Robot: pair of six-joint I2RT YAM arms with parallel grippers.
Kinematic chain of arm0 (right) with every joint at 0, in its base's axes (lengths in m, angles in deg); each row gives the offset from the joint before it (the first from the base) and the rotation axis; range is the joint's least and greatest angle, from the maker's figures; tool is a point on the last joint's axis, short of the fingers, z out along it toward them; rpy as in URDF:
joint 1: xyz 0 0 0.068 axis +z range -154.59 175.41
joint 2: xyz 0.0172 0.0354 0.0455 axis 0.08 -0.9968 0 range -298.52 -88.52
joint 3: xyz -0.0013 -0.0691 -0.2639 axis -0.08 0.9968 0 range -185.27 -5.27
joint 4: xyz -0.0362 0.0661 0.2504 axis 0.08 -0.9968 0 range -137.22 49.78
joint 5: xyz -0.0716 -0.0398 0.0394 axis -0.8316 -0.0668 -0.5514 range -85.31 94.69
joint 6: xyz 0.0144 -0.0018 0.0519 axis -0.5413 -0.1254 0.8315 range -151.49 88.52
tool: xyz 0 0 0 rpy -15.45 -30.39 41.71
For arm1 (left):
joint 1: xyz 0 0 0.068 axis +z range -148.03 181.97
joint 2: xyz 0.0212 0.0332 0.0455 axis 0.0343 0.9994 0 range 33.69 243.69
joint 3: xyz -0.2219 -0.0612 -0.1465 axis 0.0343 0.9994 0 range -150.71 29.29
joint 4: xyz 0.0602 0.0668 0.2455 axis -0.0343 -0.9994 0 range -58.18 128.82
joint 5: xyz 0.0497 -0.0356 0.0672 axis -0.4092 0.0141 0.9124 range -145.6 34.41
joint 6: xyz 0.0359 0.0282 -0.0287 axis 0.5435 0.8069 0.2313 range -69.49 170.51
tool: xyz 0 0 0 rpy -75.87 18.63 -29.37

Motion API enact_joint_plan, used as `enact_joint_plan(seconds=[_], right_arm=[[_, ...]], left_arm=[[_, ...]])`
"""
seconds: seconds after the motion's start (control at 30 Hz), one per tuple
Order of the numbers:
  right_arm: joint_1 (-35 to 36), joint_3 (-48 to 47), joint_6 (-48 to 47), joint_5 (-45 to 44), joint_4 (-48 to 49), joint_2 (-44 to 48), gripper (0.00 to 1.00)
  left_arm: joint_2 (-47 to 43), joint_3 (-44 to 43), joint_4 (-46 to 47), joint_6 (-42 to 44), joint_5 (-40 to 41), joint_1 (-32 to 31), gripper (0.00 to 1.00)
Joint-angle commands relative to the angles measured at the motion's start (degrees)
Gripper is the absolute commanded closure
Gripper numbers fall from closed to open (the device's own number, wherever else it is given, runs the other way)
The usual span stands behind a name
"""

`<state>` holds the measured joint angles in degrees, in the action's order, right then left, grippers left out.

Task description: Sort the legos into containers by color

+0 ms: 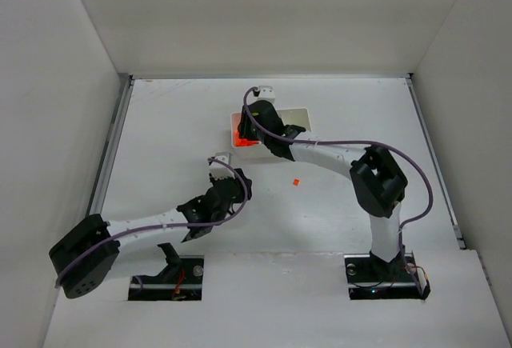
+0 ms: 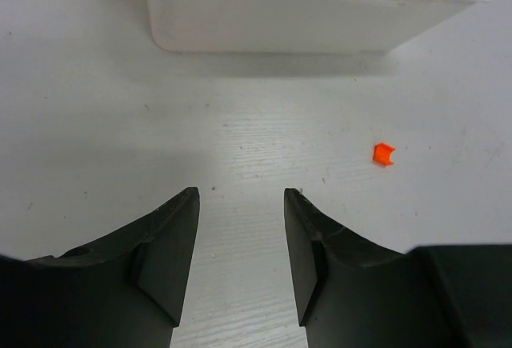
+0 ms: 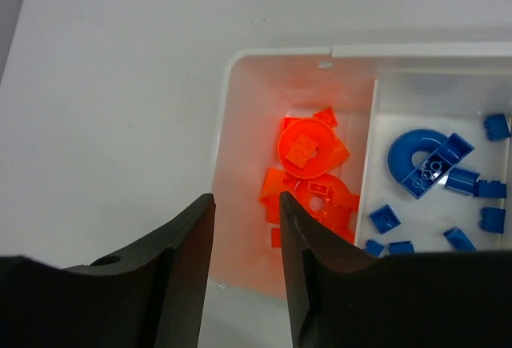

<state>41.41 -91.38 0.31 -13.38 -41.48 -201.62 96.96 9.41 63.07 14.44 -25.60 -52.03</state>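
From the left wrist, your left gripper [image 2: 240, 196] sits low over the bench [image 2: 104, 124], its jaws spread and empty. The small orange-red plastic brick [image 2: 384, 154] lies loose ahead and to its right, well short of the white rectangular plastic tray [image 2: 320, 12]. That open, low pose probably suits a reach for the stray piece.

From the right wrist, your right gripper [image 3: 246, 200] hangs over the tray's end compartment with its jaws parted and nothing between them. Directly beneath is the heap of orange-red plastic pieces [image 3: 312, 168]. Past the thin divider wall [image 3: 370, 140], the blue plastic pieces [image 3: 428, 164] keep to their own compartment. Hovering there makes sense if orange-red goes into that bin.

From above, the tray sits toward the far edge of the bench, roughly midway along it and largely covered by the right arm. The lone brick rests nearer the bench's middle, between the two arms, and judging by colour it belongs with the orange-red heap.
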Motion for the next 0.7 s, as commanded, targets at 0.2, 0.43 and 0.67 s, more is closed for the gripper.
enact_joint_plan(seconds=[0.2,0.43,0.67], right_arm=[[-0.3,5.9,-0.7,-2.8,3.1,10.5,0.53],[-2.0,27.4,-0.9,-6.6,8.7,30.5,0.53],[-6.2,44.5,1.4,-6.5,10.3,45.5,0.52]], left_arm=[[8.5,-4.9,4.2,0.0,0.2,-7.4,0.57],[20.7,-14.5,5.8,5.0,-4.2,-10.3,0.55],[29.8,-21.7,4.8,6.6,-6.4,-11.4,0.55]])
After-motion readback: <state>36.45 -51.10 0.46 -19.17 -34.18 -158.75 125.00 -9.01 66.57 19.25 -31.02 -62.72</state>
